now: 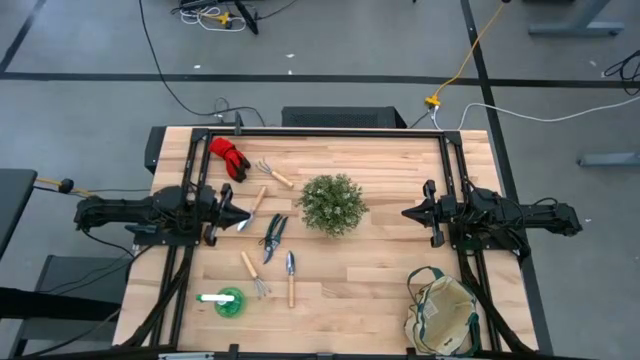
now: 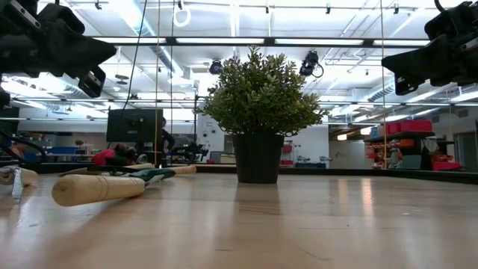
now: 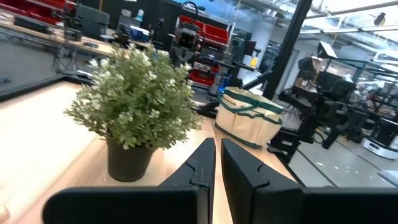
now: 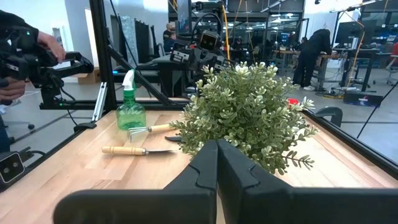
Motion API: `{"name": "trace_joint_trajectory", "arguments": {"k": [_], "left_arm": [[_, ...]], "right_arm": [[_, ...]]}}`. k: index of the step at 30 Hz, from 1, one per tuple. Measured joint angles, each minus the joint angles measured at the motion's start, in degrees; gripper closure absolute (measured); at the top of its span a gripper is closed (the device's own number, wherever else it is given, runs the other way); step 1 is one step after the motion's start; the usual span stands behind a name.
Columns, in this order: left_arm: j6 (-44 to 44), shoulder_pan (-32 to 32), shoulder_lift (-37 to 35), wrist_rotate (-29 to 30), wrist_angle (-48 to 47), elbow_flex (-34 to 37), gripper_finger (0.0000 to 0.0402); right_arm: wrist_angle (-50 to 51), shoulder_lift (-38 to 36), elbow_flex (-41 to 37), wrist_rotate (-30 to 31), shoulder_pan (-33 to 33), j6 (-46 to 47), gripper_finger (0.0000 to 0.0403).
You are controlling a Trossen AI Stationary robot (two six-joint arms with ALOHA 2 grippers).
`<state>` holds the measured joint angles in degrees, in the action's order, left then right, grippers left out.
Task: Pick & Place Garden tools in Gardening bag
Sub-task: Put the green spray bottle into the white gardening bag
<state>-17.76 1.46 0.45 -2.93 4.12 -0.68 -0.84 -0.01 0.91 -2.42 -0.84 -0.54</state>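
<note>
Several garden tools [image 1: 265,235] beside left end effector [image 1: 243,214] — gardening bag [image 1: 441,310] far.

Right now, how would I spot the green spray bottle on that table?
Start from the bushy green potted plant at the middle of the pale wooden table, then go toward the corner by the left arm, opposite the beige canvas bag. The round green bottle with the white sprayer lies there, the only plastic item beside wooden-handled metal tools.

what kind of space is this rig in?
Looks like a robotics lab or workshop: a light wooden table on grey floor with loose cables, red storage bins on shelving behind, and other camera rigs beyond the table.
</note>
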Motion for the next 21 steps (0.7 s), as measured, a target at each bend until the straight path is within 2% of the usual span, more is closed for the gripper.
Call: {"name": "trace_joint_trajectory", "arguments": {"k": [11, 21], "left_arm": [[0.3, 0.0, 5.6, -9.1, -0.5, -7.9, 0.0369], [1.6, 0.0, 15.1, -10.3, -9.3, -20.7, 0.0369]], "right_arm": [[0.0, 0.0, 0.0, 0.0, 0.0, 0.0, 0.0392], [0.0, 0.0, 0.0, 0.0, 0.0, 0.0, 0.0392]]}}
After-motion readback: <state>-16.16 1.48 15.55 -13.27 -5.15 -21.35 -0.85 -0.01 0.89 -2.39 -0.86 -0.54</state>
